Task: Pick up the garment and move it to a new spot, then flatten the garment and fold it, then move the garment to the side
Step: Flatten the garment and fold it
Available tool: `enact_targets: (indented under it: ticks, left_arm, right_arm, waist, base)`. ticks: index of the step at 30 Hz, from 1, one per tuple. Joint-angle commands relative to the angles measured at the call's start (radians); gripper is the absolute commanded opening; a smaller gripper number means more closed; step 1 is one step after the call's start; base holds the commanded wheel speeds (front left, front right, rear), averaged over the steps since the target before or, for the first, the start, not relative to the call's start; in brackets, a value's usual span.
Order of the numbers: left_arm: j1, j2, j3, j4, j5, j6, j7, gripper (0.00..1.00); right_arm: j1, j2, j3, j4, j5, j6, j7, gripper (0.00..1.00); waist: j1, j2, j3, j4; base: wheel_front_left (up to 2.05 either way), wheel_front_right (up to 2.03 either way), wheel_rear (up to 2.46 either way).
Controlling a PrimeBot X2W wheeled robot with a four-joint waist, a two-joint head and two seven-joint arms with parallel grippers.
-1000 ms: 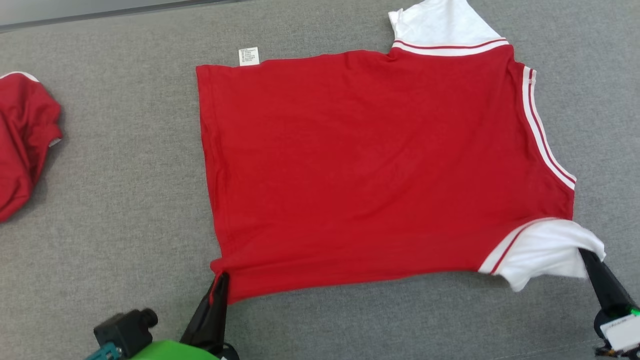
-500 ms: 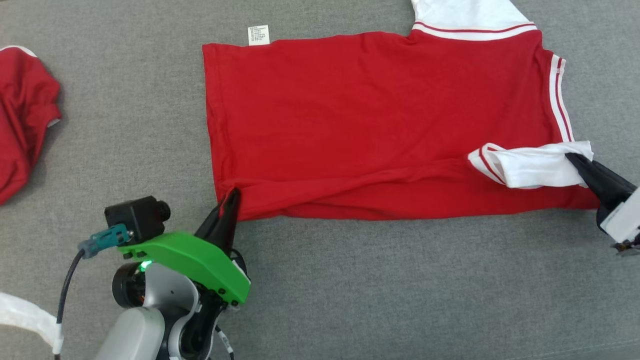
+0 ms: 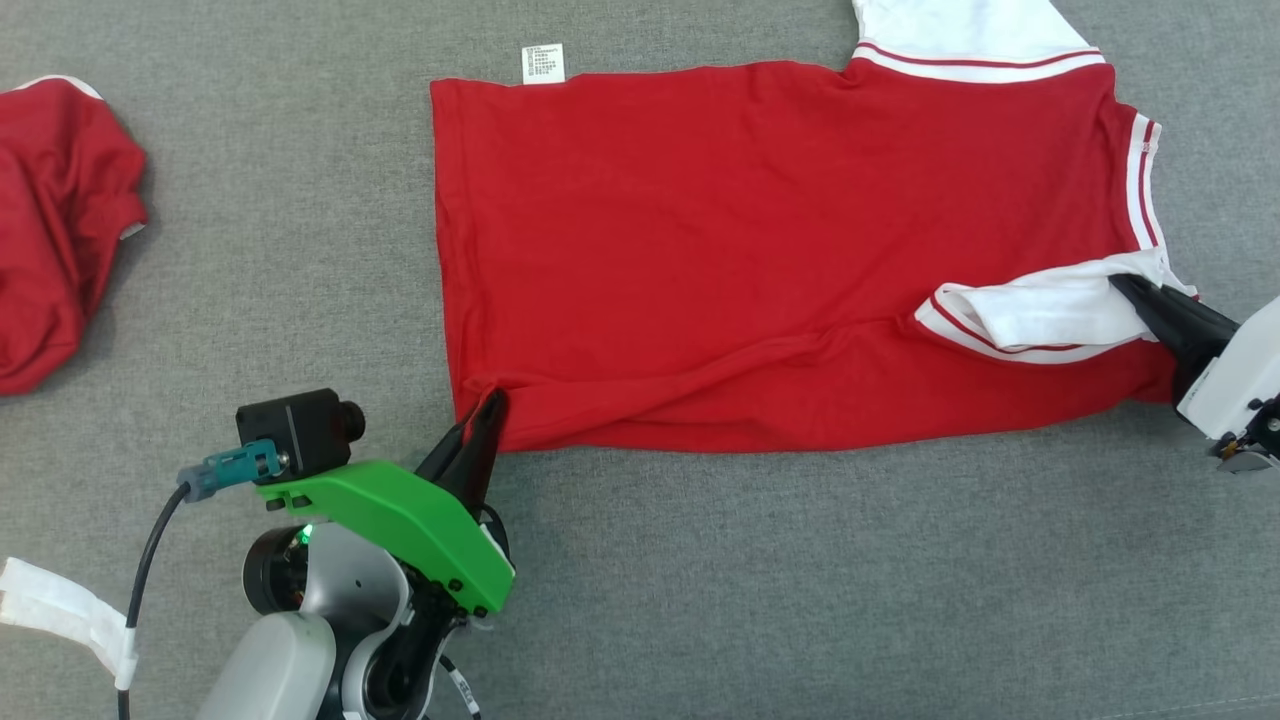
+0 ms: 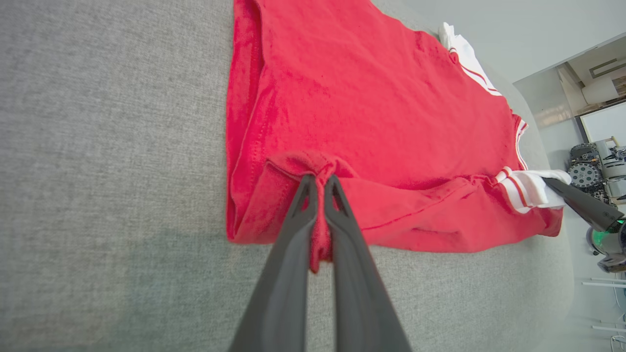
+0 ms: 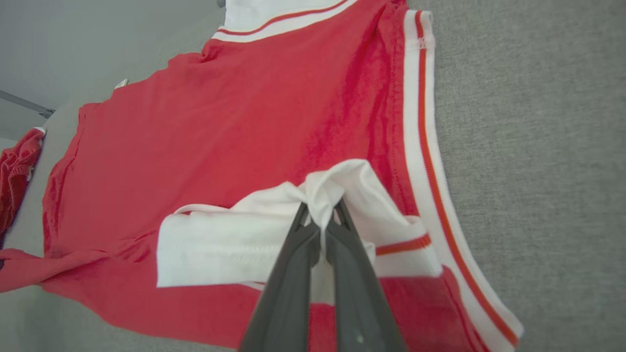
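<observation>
Near edge now folded over the shirt (image 3: 750, 200); I've left gripper (image 3: 490, 402) clamped on hem (image 3: 530, 428), right gripper (image 3: 1122, 288) on sleeve (image 3: 1030, 312). Second garment (image 3: 60, 260) sits well left.

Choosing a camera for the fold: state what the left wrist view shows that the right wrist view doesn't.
Left wrist view: left tool shut on the red hem corner, machinery behind. Right wrist view: the care label, a second red garment at far left. Both: the red garment on the grey surface, right tool shut on its white sleeve.
</observation>
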Motion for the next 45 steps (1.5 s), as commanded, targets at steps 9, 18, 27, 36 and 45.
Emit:
enact_targets:
  ticks: [9, 18, 27, 36, 45]
  left_arm:
    - [-0.058, -0.026, 0.044, 0.047, 0.000, 0.045, -0.032, 1.00]
    - [0.069, 0.000, 0.113, -0.003, 0.016, 0.068, -0.132, 1.00]
    - [0.256, 0.084, 0.081, -0.138, 0.062, 0.069, -0.133, 1.00]
    - [0.283, 0.157, 0.065, -0.160, 0.082, 0.062, -0.070, 1.00]
    - [0.186, 0.140, 0.040, -0.089, 0.106, 0.047, -0.067, 1.00]
  right_arm:
    - [-0.052, 0.028, -0.042, -0.035, -0.102, 0.000, -0.018, 1.00]
    - [0.137, -0.042, -0.079, -0.180, -0.206, 0.000, -0.072, 1.00]
    - [0.216, -0.035, -0.052, -0.133, -0.307, 0.000, -0.100, 1.00]
    - [0.191, -0.036, -0.032, -0.115, -0.301, 0.000, -0.104, 1.00]
    - [0.174, -0.048, -0.022, -0.101, -0.295, 0.000, -0.108, 1.00]
  waist:
    - [0.0001, 0.0000, 0.023, -0.010]
    - [0.0001, 0.0000, 0.036, -0.060]
    - [0.0001, 0.0000, 0.057, -0.091]
    - [0.0001, 0.0000, 0.054, -0.083]
    - [0.0001, 0.0000, 0.062, -0.087]
  base:
    - [0.00, 0.00, 0.00]
    - [0.00, 0.00, 0.00]
    - [0.00, 0.00, 0.00]
    - [0.00, 0.00, 0.00]
    - [0.00, 0.00, 0.00]
